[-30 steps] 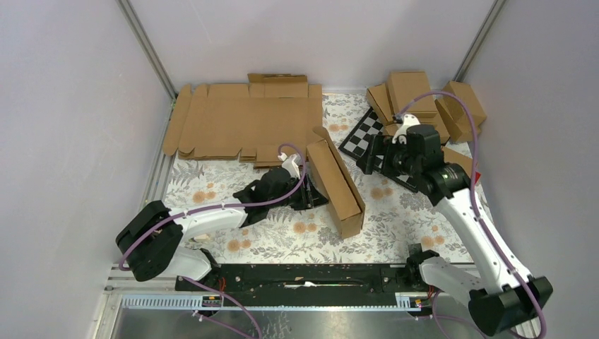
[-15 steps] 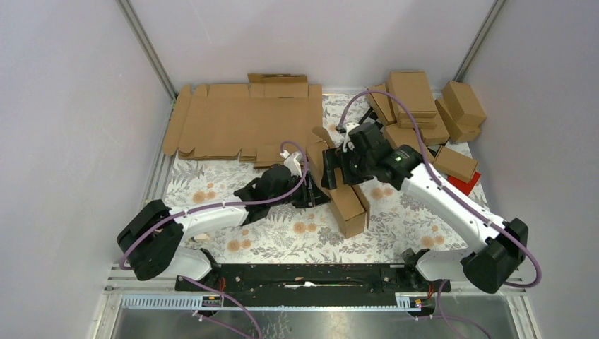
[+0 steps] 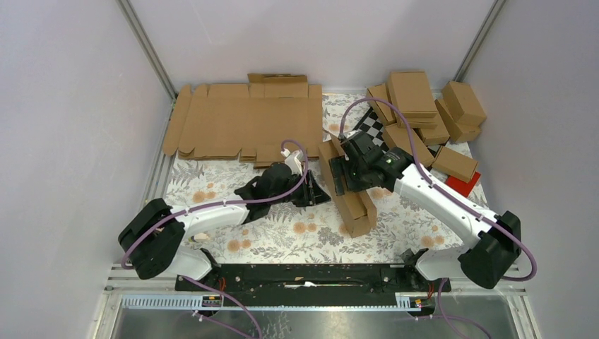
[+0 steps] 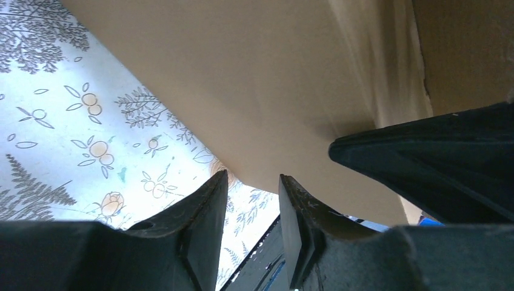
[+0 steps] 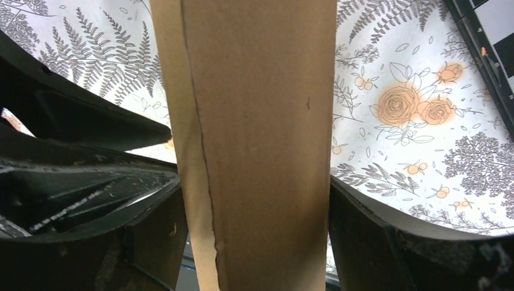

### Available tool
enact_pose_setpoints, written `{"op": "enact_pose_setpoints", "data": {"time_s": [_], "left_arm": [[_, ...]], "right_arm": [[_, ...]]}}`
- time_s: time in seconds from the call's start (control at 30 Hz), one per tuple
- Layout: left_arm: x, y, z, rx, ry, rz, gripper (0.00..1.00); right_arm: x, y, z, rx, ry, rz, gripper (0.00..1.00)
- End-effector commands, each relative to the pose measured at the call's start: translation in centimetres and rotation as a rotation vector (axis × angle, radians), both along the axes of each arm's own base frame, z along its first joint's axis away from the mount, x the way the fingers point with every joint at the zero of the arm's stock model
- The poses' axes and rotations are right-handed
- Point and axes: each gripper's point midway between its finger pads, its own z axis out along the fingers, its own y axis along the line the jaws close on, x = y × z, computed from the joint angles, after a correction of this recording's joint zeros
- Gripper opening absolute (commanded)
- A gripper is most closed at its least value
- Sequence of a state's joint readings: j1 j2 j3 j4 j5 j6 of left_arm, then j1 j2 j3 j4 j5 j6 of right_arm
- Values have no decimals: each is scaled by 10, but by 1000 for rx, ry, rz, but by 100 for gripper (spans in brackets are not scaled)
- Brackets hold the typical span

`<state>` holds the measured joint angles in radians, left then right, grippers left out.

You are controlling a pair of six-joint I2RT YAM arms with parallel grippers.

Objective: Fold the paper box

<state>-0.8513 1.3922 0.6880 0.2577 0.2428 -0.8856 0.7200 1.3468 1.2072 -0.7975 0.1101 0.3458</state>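
The paper box stands on its long edge in the middle of the floral mat, a shallow brown cardboard box with its lid flap still open. My right gripper reaches down over its far half. In the right wrist view the paper box fills the gap, and both fingers are closing on its two faces, so the right gripper is not yet shut on it. My left gripper lies low at the box's left face. Its fingers stand apart with nothing between them, so the left gripper is open, its tips at the box wall.
Flat cardboard blanks lie at the back left. A pile of finished boxes sits at the back right, with a checkerboard partly under it and a red object beside it. Walls close in on both sides.
My right arm swung left from over the checkerboard to the standing box and brought its jaws down around it, closing on it. The left arm barely moved.
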Motion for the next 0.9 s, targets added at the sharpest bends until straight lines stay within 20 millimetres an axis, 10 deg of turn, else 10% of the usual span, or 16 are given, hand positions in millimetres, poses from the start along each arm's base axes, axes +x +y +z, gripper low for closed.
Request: {"op": "enact_pose_setpoints", "data": {"time_s": [0.0, 0.4, 0.87], "left_arm": [[15, 6, 31, -41, -74, 10, 39], [59, 111, 71, 37, -181, 167, 56], [83, 131, 109, -136, -506, 193, 73]], "right_arm": [[-8, -18, -2, -60, -21, 3, 78], [-36, 11, 37, 169, -49, 220, 66], [-61, 13, 33, 165, 39, 387, 65]]}}
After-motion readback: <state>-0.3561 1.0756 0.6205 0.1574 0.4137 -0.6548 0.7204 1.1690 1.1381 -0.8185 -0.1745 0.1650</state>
